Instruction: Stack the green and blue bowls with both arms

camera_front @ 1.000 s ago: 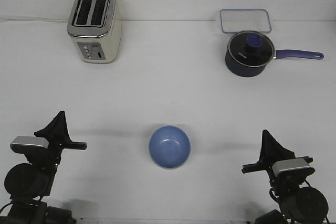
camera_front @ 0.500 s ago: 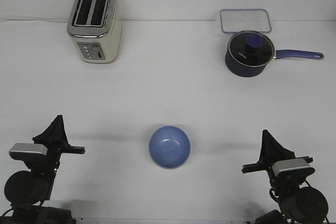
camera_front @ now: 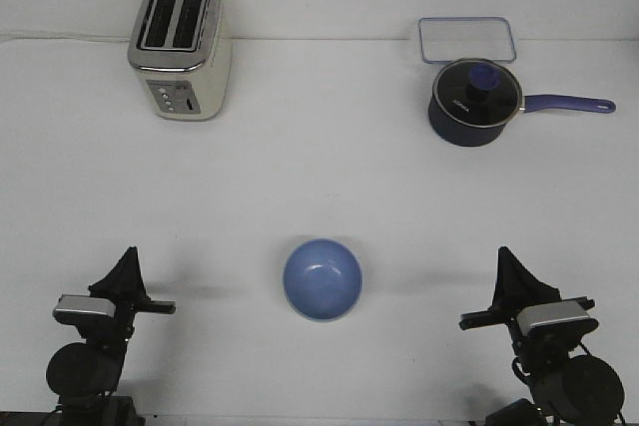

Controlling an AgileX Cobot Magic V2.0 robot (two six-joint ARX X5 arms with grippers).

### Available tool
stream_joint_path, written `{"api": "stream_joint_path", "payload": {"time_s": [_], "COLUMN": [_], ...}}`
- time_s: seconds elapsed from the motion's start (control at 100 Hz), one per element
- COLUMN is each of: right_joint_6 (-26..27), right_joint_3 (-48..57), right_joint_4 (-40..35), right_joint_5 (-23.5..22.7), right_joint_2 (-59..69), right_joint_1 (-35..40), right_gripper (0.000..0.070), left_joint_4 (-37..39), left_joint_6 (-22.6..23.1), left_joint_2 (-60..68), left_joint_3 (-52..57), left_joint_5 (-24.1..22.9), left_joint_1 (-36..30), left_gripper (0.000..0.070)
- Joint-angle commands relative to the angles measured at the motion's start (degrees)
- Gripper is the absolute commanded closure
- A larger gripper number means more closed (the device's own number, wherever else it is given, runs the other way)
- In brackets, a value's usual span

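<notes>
Since a second ago, the left black pointed hand [camera_front: 130,262] has shifted toward the middle of the white worktop [camera_front: 319,177] and sits lower in the front view, while the right black pointed hand [camera_front: 505,264] has kept its place. Both hands rise near the front edge of the worktop, each tapering to a single dark point with a silver-grey crossbar just below it; whether either hand is clenched or released cannot be told from this angle, and neither touches anything. Between them, nearer the front edge and roughly centred, sits the small round light periwinkle blue bowl [camera_front: 321,278], upright with its opening facing up, apart from both hands. A pale green bowl cannot be made out separately in this view. At the far left of the worktop stands a cream and silver two-slot toaster [camera_front: 180,47]. At the far right sits a dark navy saucepan with a glass lid [camera_front: 473,101], its blue handle pointing right, and just behind it, touching or nearly so, lies a clear rectangular container with a blue rim [camera_front: 466,39].
</notes>
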Motion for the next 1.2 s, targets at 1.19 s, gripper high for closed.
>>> {"api": "stream_joint_path", "payload": {"time_s": [1.19], "right_joint_6": [-7.5], "right_joint_3": [-0.02], "right_joint_4": [0.35], "right_joint_5": [1.57], "right_joint_2": [0.15], "right_joint_1": [-1.6], "right_gripper": [0.0694], "left_joint_4": [1.27], "left_joint_6": [-0.74], "left_joint_2": [-0.15], "left_joint_3": [-1.51], "left_joint_5": [-0.09], "left_joint_1": [0.04], "left_gripper": [0.0686]}}
